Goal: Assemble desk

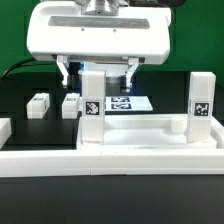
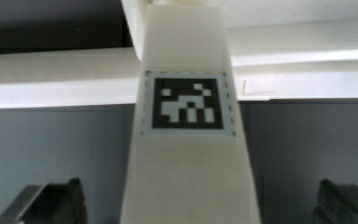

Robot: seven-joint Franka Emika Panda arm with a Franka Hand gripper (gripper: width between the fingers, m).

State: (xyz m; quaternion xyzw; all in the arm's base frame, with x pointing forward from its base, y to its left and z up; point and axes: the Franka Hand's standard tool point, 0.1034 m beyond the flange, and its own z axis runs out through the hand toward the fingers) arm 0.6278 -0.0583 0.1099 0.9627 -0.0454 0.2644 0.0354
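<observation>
Nearest you: desk top (image 1: pixel 140 135), white rimmed tray, flat on black table (image 1: pixel 30 90). Tagged leg (image 1: pixel 92 105) upright at its end on exterior view's left; second leg (image 1: pixel 201 105) upright at opposite end. Gripper (image 1: pixel 99 78) above tagged leg, jaws spread wide, fingers (image 2: pixel 51 205) clear of its sides, gripping nothing. Behind: two loose legs (image 1: pixel 40 105), marker board (image 1: pixel 125 102). Your read: legs light, stiff, smooth plastic, probably slippery. Pinch flat opposite faces mid-post, squarely.
</observation>
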